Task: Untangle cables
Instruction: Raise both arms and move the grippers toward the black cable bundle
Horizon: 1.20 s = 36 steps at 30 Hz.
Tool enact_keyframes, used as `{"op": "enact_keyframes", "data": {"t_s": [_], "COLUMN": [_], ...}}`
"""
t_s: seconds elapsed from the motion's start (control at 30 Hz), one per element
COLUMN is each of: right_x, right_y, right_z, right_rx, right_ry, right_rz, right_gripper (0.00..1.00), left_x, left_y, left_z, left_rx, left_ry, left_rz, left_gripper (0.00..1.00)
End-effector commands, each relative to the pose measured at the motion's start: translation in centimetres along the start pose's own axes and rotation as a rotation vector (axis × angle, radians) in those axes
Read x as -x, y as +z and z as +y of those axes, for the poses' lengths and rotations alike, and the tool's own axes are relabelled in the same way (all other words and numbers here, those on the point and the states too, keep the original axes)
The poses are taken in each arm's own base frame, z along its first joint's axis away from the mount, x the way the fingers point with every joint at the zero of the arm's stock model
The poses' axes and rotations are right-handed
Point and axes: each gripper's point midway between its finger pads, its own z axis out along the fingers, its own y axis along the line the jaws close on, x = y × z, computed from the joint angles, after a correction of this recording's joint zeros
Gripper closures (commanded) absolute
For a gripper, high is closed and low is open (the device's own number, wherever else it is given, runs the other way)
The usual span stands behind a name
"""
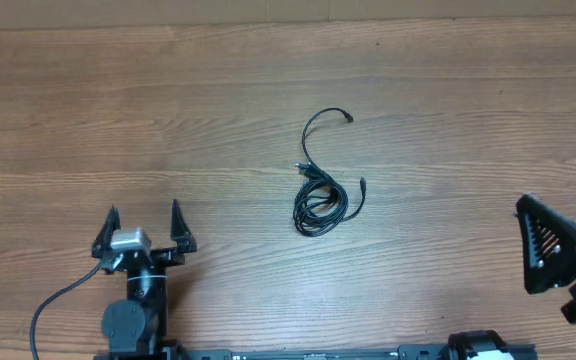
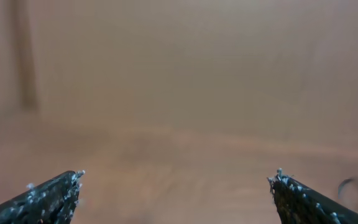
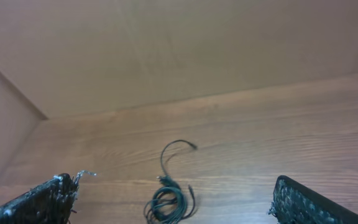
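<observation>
Left claw [image 1: 144,218] hangs released, fingers spread wide, near the front edge of the wooden table [image 1: 268,90]. The right claw [image 3: 176,180] is likewise released, off to the right side. The cables [image 1: 320,203] lie mid-table in a small tangled coil, well apart from both claws, with one plug-tipped strand arcing away.

Bare table [image 1: 448,120] wood rings the cables [image 1: 320,197] on all sides. Left gripper [image 1: 144,218] sits at their 8 o'clock, right gripper [image 1: 543,245] at 4 o'clock, both well apart from them.
</observation>
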Motion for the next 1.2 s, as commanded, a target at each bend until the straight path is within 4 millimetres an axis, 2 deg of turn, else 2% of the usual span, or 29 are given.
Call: {"op": "enact_keyframes", "data": {"t_s": [0.0, 0.07, 0.17, 0.27, 0.3, 0.4, 0.43, 0.47, 0.5, 0.53, 0.6, 0.7, 0.73, 0.8, 0.93, 1.03, 1.07, 1.17], "right_x": [-0.6, -0.9, -1.8, -2.8, -3.3, -4.2, -4.5, -5.2, -5.8, -6.0, -6.4, -6.4, -6.4, -6.5, -7.0, -7.3, -7.4, -7.6], "right_y": [1.9, 3.1, 5.5, 8.4, 9.7, 12.2, 13.0, 14.5, 15.8, 16.4, 17.2, 17.6, 17.6, 17.6, 17.2, 16.6, 16.4, 15.8], "right_z": [0.4, 0.3, 0.2, -0.3, -0.3, 0.3, 0.4, 0.1, -0.2, -0.5, -1.2, -1.8, -1.8, -1.8, -2.7, -3.9, -4.4, -5.5], "right_rx": [0.024, 0.024, 0.021, 0.0, 0.002, 0.039, 0.045, 0.035, 0.02, 0.007, -0.044, -0.104, -0.121, -0.142, -0.211, -0.285, -0.308, -0.373], "right_ry": [0.064, 0.07, 0.08, 0.095, 0.103, 0.126, 0.134, 0.144, 0.148, 0.146, 0.128, 0.079, 0.055, 0.029, -0.012, -0.034, -0.042, -0.063], "right_rz": [0.064, 0.102, 0.178, 0.268, 0.313, 0.404, 0.433, 0.483, 0.527, 0.544, 0.558, 0.549, 0.542, 0.539, 0.551, 0.564, 0.57, 0.581], "right_gripper": [0.0, 0.0, 0.0, 0.0, 0.01, 0.0, 0.0, 0.0, 0.01, 0.0, 0.0, 0.0, 0.0, 0.0, 0.0, 0.0, 0.0, 0.0], "left_x": [7.5, 12.5, 21.5, 30.8, 34.7, 41.5, 42.9, 44.8, 45.0, 44.5, 42.4, 39.2, 38.1, 36.6, 32.3, 27.4, 24.9, 20.7], "left_y": [-1.4, -2.9, -6.1, -9.2, -9.9, -9.3, -8.6, -6.4, -3.5, -1.6, 1.9, 5.6, 7.0, 8.5, 11.0, 12.8, 13.0, 13.5], "left_z": [-3.0, -3.0, -2.4, -2.9, -3.3, -4.3, -4.8, -6.4, -7.7, -8.2, -8.9, -9.7, -10.8, -12.6, -17.0, -20.1, -21.4, -22.8], "left_rx": [-0.141, -0.116, -0.037, -0.012, -0.009, -0.014, -0.034, -0.111, -0.18, -0.211, -0.258, -0.32, -0.371, -0.448, -0.563, -0.556, -0.562, -0.552], "left_ry": [0.081, 0.11, 0.136, 0.192, 0.211, 0.242, 0.252, 0.282, 0.293, 0.301, 0.309, 0.34, 0.327, 0.336, 0.417, 0.517, 0.561, 0.606], "left_rz": [-0.15, -0.213, -0.325, -0.441, -0.481, -0.513, -0.503, -0.445, -0.342, -0.267, -0.106, 0.063, 0.102, 0.136, 0.208, 0.278, 0.31, 0.364], "left_gripper": [0.0, 0.0, 0.0, 0.0, 0.0, 0.0, 0.0, 0.0, 0.0, 0.0, 0.0, 0.0, 0.0, 0.0, 0.0, 0.0, 0.0, 0.0]}}
